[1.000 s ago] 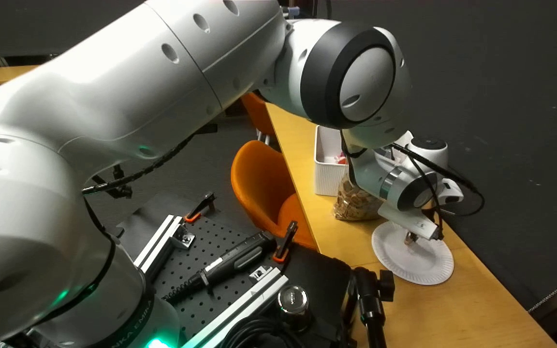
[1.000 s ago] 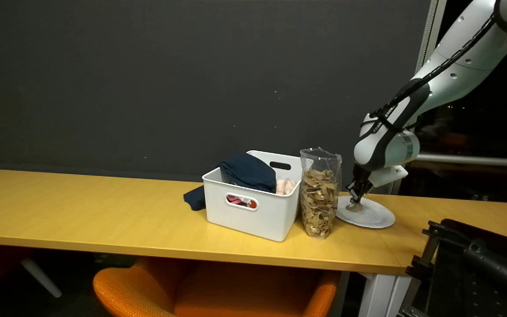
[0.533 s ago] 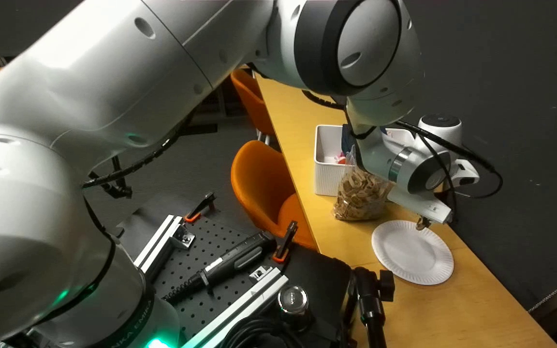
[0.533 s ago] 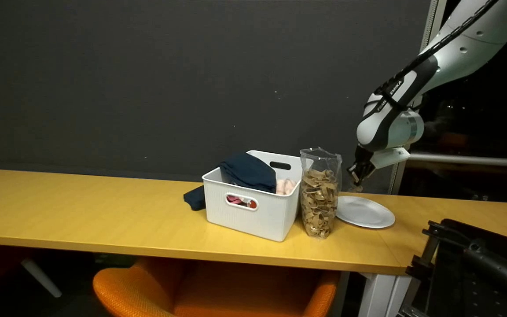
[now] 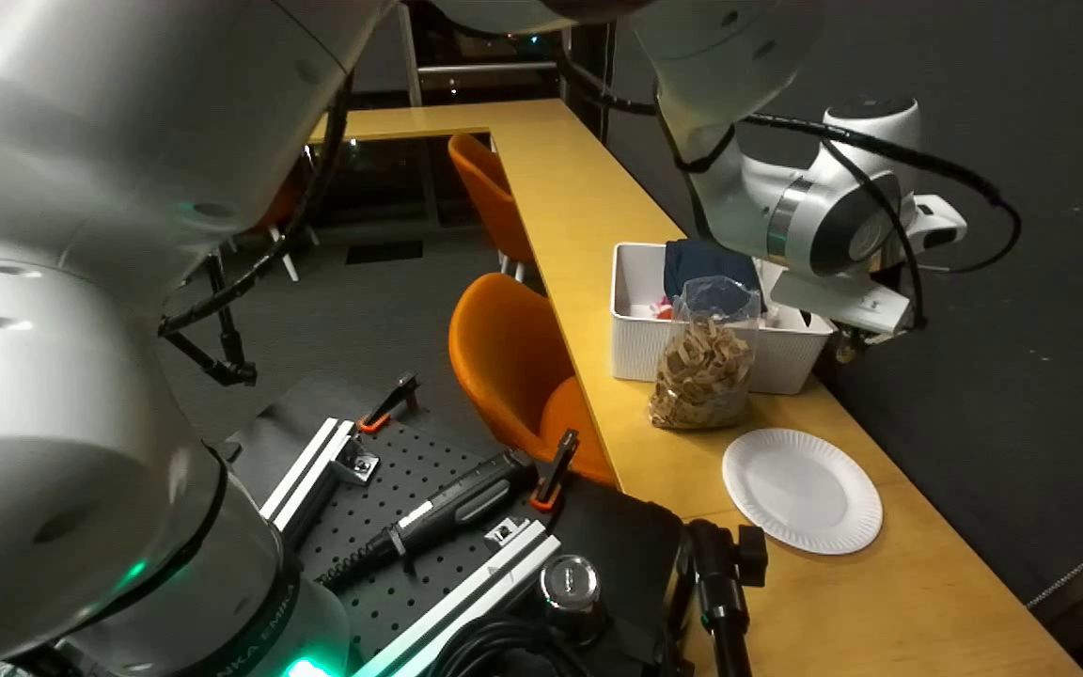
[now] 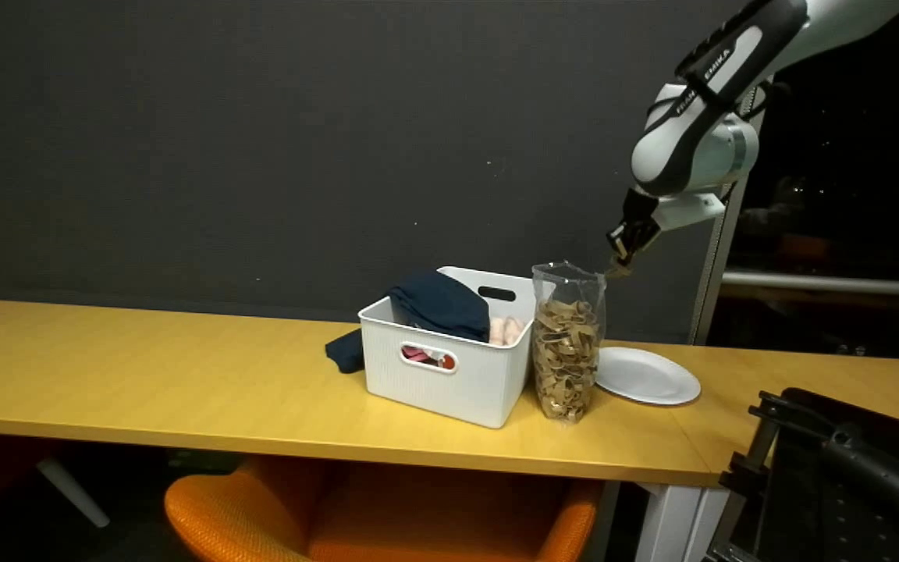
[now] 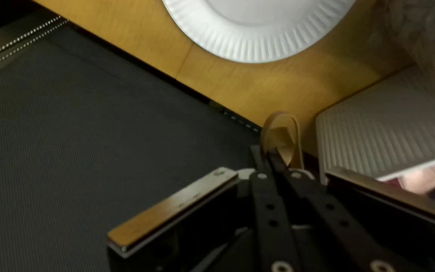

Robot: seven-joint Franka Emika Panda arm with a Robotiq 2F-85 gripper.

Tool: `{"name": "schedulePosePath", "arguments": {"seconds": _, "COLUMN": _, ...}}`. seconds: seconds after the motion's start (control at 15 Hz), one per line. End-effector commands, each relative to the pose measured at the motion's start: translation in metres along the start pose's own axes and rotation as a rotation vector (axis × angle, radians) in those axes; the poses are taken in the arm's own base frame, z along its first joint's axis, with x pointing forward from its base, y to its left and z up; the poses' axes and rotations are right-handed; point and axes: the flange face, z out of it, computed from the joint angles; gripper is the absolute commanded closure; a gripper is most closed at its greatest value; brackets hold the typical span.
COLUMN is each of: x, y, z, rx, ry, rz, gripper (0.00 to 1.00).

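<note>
Gripper [image 7: 266, 155] aloft near the dark wall [image 6: 262, 156], fingers pinched together on a tan looped strip [image 7: 298, 155]; loop projects past the tips. Strip off the table [image 6: 184, 375], well above the level of the white plate [image 5: 802, 491], which lies flat. In an exterior view, a transparent bag [image 6: 574, 282] of tan pieces [image 6: 566, 363] stands upright between the plate and a white basket [image 6: 442, 394]; navy cloth [image 6: 445, 306] bulges over the basket's rim
</note>
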Motion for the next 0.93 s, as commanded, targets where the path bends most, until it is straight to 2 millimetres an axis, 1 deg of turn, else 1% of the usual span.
{"name": "schedulePosePath", "arguments": {"seconds": 0.0, "x": 0.008, "y": -0.021, "z": -0.06, "rx": 0.002, "ry": 0.029, "rz": -0.043, "gripper": 0.99}}
{"name": "schedulePosePath", "arguments": {"seconds": 0.2, "x": 0.011, "y": -0.054, "z": -0.087, "rx": 0.019, "ry": 0.046, "rz": -0.094, "gripper": 0.99}}
{"name": "schedulePosePath", "arguments": {"seconds": 0.4, "x": 0.005, "y": -0.095, "z": -0.102, "rx": 0.04, "ry": 0.053, "rz": -0.161, "gripper": 0.99}}
{"name": "schedulePosePath", "arguments": {"seconds": 0.47, "x": 0.003, "y": -0.105, "z": -0.108, "rx": 0.042, "ry": 0.05, "rz": -0.182, "gripper": 0.99}}
{"name": "schedulePosePath", "arguments": {"seconds": 0.6, "x": 0.002, "y": -0.129, "z": -0.112, "rx": 0.055, "ry": 0.057, "rz": -0.22, "gripper": 0.99}}
{"name": "schedulePosePath", "arguments": {"seconds": 0.67, "x": 0.003, "y": -0.139, "z": -0.11, "rx": 0.061, "ry": 0.06, "rz": -0.238, "gripper": 0.99}}
{"name": "schedulePosePath", "arguments": {"seconds": 0.73, "x": 0.002, "y": -0.147, "z": -0.112, "rx": 0.062, "ry": 0.056, "rz": -0.252, "gripper": 0.99}}
{"name": "schedulePosePath", "arguments": {"seconds": 0.87, "x": -0.002, "y": -0.159, "z": -0.108, "rx": 0.064, "ry": 0.043, "rz": -0.27, "gripper": 0.99}}
